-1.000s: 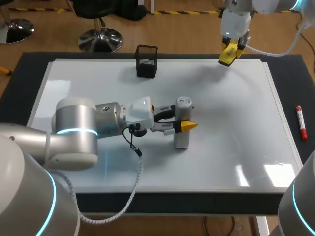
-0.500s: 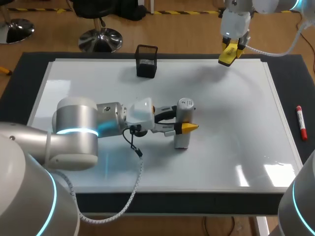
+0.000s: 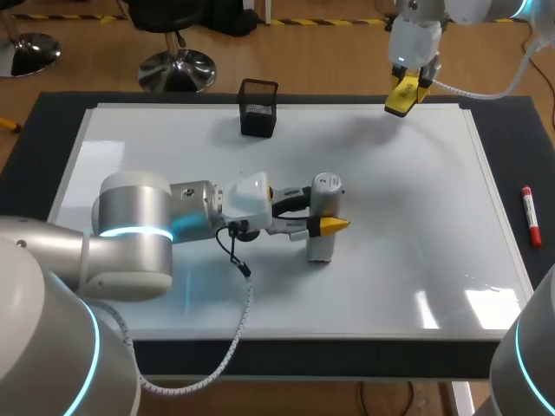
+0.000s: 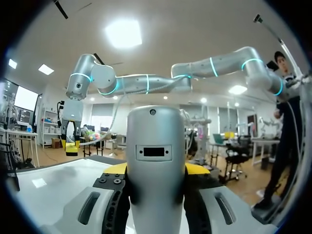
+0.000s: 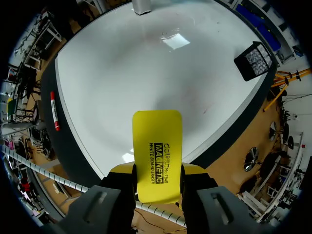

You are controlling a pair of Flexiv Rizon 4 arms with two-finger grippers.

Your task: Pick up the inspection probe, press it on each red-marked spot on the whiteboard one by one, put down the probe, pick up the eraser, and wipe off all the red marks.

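Note:
The grey inspection probe (image 3: 322,217) stands upright near the middle of the whiteboard (image 3: 408,199), and my left gripper (image 3: 325,208) is shut on it from both sides. In the left wrist view the probe (image 4: 156,165) fills the space between the yellow-tipped fingers (image 4: 195,168). My right gripper (image 3: 403,95) hangs above the board's far right edge, shut on the yellow eraser (image 3: 401,97). In the right wrist view the eraser (image 5: 157,155) sticks out between the fingers over the whiteboard (image 5: 126,73). I see no red marks on the board.
A black mesh pen cup (image 3: 258,107) stands at the board's far middle, also seen as the cup (image 5: 253,61) in the right wrist view. A red marker (image 3: 530,215) lies on the dark mat right of the board.
My left gripper with the probe has shifted very slightly to the right. The right arm has not moved.

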